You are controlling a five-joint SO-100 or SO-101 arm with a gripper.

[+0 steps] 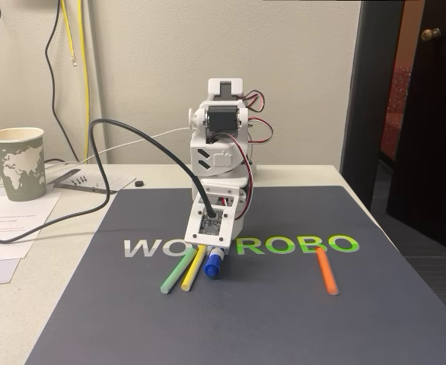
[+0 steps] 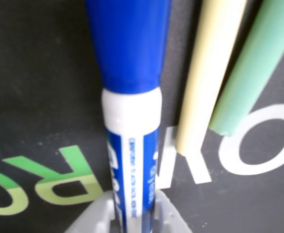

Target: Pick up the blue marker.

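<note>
One fat blue marker (image 2: 132, 121) runs up the middle of my wrist view, with its dark blue cap at the top and its white body with the blue label lower down. At the bottom edge of that view, my two pale fingers (image 2: 96, 218) sit on each side of the marker, right up against it. My gripper (image 2: 132, 221) looks closed snug on the marker, though I cannot tell how hard I press.

In the fixed view the blue marker (image 1: 212, 265) pokes out just below my white arm (image 1: 217, 175), near the middle of the frame, cap end toward the camera. It lies low on the dark grey mat (image 1: 284, 319).

Just beside the marker lies a yellow stick (image 2: 207, 77), and next to that a green stick (image 2: 253, 63). In the fixed view the yellow stick (image 1: 193, 268) and the green stick (image 1: 178, 274) sit to the left of the marker. An orange stick (image 1: 326, 271) lies well apart, on the right side of the mat.

Big letters (image 1: 299, 245) are printed across the mat. A paper cup (image 1: 15, 163) stands at the left edge of the fixed view. A black cable (image 1: 105, 163) loops down to my arm.
</note>
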